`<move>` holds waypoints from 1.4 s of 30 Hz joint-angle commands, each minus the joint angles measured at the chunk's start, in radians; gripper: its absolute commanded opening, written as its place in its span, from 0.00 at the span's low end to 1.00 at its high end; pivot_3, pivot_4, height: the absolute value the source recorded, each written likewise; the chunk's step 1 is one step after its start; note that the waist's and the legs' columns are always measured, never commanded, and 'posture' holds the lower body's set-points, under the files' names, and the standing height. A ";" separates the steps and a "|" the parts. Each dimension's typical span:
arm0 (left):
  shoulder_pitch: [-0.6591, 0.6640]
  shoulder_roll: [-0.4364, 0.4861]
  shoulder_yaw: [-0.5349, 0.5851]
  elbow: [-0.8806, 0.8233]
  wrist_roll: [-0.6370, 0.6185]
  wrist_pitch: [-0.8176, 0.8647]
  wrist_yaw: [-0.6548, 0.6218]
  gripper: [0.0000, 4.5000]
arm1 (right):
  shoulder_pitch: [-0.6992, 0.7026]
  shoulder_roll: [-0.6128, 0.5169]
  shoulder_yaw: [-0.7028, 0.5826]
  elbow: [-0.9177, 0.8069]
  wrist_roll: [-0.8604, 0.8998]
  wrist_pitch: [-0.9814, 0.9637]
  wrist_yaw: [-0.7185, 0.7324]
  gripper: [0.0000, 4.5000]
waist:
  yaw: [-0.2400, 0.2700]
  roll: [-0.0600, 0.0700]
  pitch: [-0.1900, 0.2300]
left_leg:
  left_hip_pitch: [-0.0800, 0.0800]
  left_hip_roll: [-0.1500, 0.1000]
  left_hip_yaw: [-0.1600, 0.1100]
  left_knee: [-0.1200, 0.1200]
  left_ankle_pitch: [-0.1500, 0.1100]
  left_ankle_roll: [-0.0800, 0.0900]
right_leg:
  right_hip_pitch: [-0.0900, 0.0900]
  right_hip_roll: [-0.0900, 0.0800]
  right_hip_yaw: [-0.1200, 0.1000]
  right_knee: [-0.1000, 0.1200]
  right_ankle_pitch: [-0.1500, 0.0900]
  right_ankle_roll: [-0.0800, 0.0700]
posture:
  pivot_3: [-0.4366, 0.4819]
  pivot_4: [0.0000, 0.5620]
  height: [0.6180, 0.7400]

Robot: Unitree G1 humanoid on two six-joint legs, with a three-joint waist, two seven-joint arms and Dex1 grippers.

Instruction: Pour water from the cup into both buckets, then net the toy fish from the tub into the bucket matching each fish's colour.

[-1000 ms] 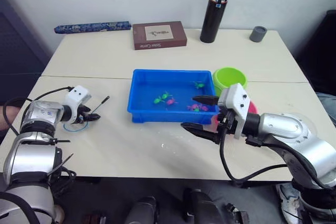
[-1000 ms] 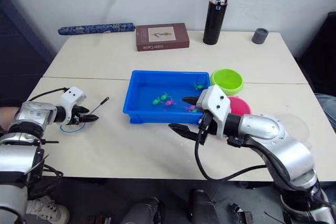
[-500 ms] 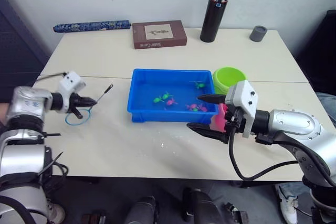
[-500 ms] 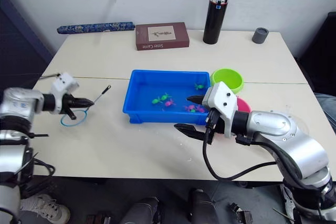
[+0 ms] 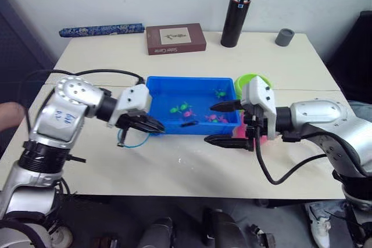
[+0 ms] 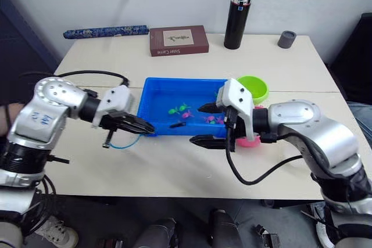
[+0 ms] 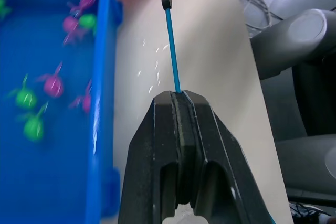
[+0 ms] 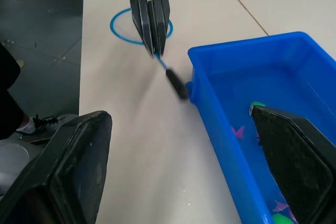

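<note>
Netting looks to be the step in hand: the left gripper (image 6: 138,126), pressed together on the small hoop net with its light blue rim and thin black stick handle (image 6: 119,142), holds it just at the near left corner of the shallow bright blue plastic tub (image 6: 156,94) on the pale bench (image 6: 174,166). The hoop hangs behind the gripper over the bench, while the stick's black tip (image 6: 177,124) reaches forward over the tub, so the net seems to be held backwards. Tiny pink and green toy fish (image 6: 181,110) lie scattered in the tub. The right gripper (image 6: 207,125) hovers spread and empty at the tub's near right corner, in front of the pink plastic bucket (image 6: 251,140); the lime green plastic bucket (image 6: 256,87) stands just beyond. Next, I judge, the right gripper must close on the net's handle so that the left gripper can let go.
</note>
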 commanded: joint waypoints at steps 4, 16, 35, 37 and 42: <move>-0.057 -0.051 -0.034 0.005 0.005 -0.025 0.014 0.00 | -0.026 0.015 0.051 0.011 -0.042 0.004 0.025 0.58 | 0.003 0.000 0.000 | -0.001 0.000 0.000 0.000 0.000 0.000 | 0.000 0.000 -0.001 -0.001 0.000 0.000 | 0.48 0.27 1.00; -0.073 -0.068 -0.050 0.027 0.009 -0.056 0.009 0.00 | -0.029 0.042 0.056 -0.003 -0.048 0.019 0.027 0.58 | 0.004 0.000 0.000 | -0.001 0.000 0.000 0.001 0.000 0.000 | 0.000 0.000 -0.001 -0.001 0.000 0.000 | 0.48 0.27 1.00; -0.100 -0.098 -0.038 0.022 -0.023 -0.013 0.036 0.00 | -0.038 0.043 0.082 -0.003 -0.127 -0.032 0.041 0.01 | 0.004 0.000 0.000 | -0.001 0.000 0.000 0.001 0.000 0.000 | 0.000 0.000 -0.001 -0.001 0.000 0.000 | 0.48 0.27 1.00; -0.108 -0.105 -0.022 0.023 -0.046 0.024 0.040 0.00 | -0.034 0.038 0.073 -0.010 -0.132 -0.035 0.040 0.01 | 0.004 0.000 0.000 | -0.001 0.000 0.000 0.001 0.000 0.000 | 0.000 0.000 -0.001 -0.001 0.000 0.000 | 0.48 0.27 1.00; -0.128 -0.140 0.086 0.041 -0.171 0.208 0.079 0.20 | -0.031 -0.035 0.014 -0.044 -0.142 -0.051 0.052 0.00 | 0.006 0.000 0.000 | -0.001 0.000 0.000 0.001 0.000 0.000 | 0.000 0.000 -0.001 -0.001 0.000 0.000 | 0.48 0.27 1.00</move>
